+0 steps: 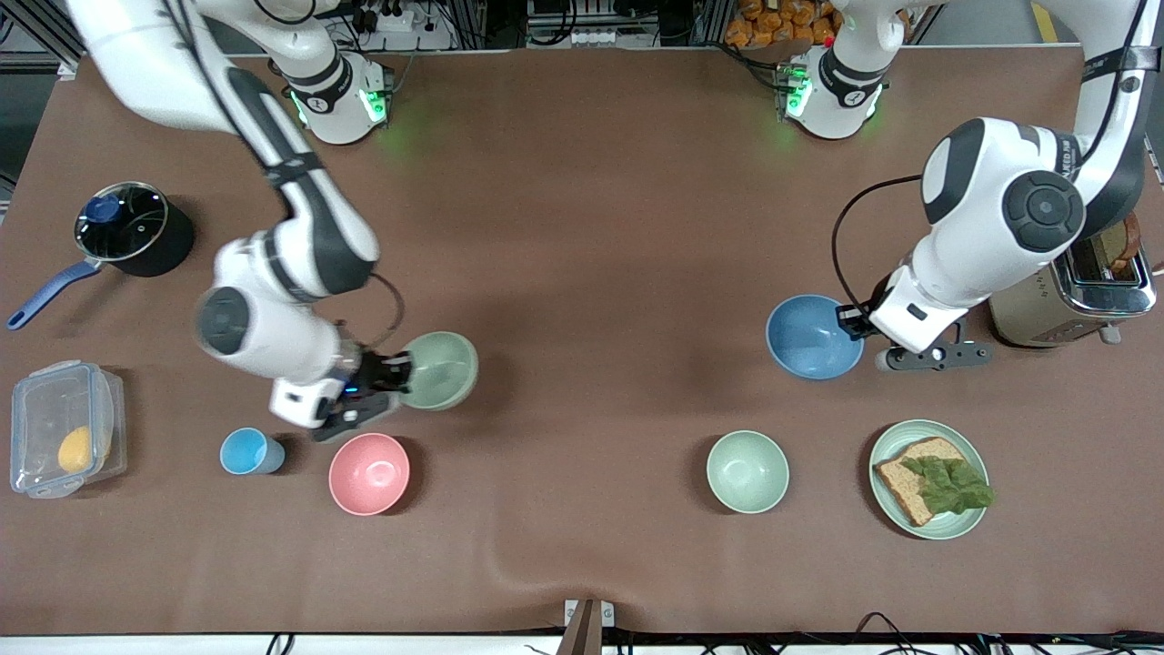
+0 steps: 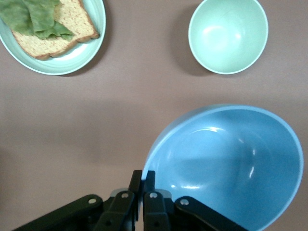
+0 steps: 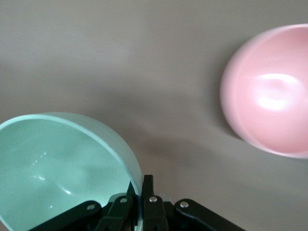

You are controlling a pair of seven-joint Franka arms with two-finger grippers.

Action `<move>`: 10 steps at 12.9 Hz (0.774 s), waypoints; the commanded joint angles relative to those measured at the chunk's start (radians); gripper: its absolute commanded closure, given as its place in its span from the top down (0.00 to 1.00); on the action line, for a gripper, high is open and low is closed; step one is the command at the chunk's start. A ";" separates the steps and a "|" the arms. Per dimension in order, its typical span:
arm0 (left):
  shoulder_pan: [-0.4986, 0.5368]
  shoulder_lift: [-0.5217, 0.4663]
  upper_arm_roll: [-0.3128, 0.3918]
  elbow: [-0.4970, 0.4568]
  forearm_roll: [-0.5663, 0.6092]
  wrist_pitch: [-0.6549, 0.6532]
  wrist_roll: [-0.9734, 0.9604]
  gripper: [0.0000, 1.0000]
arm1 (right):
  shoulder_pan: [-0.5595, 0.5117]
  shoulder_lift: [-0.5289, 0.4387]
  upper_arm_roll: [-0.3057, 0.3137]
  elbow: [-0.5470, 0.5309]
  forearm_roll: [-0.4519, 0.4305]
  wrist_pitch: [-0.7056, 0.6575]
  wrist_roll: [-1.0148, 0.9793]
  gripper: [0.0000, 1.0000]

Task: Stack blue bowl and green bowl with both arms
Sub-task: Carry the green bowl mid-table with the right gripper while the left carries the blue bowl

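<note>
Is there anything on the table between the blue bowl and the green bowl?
Nothing visible: bare tablecloth lies between the blue bowl, gripped by the left gripper, and the green bowl, gripped by the right gripper.

Both arms were glossy white with dark grey joint caps and black bands, and their round bases glowed green along the top edge of the front view. A black cable looped from the left arm's forearm to its wrist, and a thinner one curled beside the right arm's wrist. The left pincer (image 1: 853, 320) and right pincer (image 1: 397, 371) were black, with small silver screws on their linkages (plain in both wrist views). Dark lettering marked the left arm's upper link.
</note>
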 commanded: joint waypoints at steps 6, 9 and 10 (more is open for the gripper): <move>-0.124 0.091 -0.027 0.110 0.002 -0.019 -0.250 0.00 | 0.236 0.192 -0.003 0.117 0.002 0.141 0.397 0.00; -0.167 0.118 -0.027 0.116 0.002 -0.018 -0.350 0.00 | 0.288 0.258 -0.011 0.156 -0.004 0.219 0.440 0.00; -0.170 0.132 -0.028 0.130 -0.009 -0.018 -0.358 0.00 | 0.288 0.266 -0.011 0.156 -0.006 0.242 0.452 0.00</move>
